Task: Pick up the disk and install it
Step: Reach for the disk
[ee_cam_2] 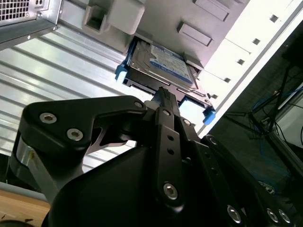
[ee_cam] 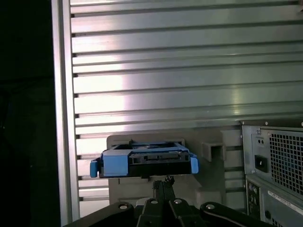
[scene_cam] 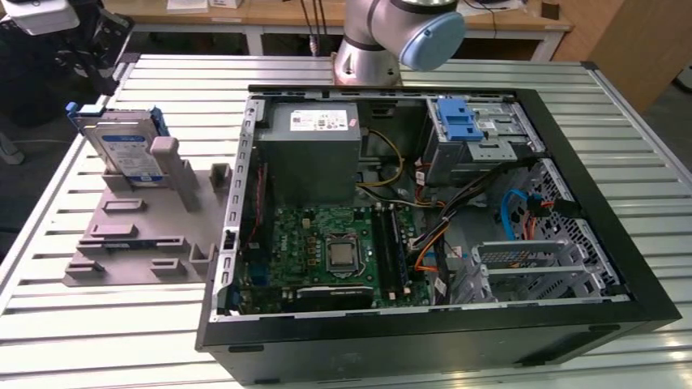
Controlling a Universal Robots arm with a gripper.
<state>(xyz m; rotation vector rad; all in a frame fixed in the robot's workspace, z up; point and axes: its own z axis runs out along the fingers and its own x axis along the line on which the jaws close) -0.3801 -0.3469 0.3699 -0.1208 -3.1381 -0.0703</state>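
The gripper [ee_cam: 165,180] has its fingers pressed together on nothing, and in both wrist views [ee_cam_2: 163,92] it points at the disk [ee_cam: 142,161]. The disk [scene_cam: 125,146] stands on edge in a grey holder [scene_cam: 141,231] near the worktop's [scene_cam: 97,324] far corner, on the exterior view's left. Beside the holder lies an open computer case [scene_cam: 433,324] with its power supply [scene_cam: 308,146], motherboard [scene_cam: 324,251] and blue-latched drive cage [scene_cam: 476,130] exposed. The arm [scene_cam: 373,49] rises from the far edge behind the case.
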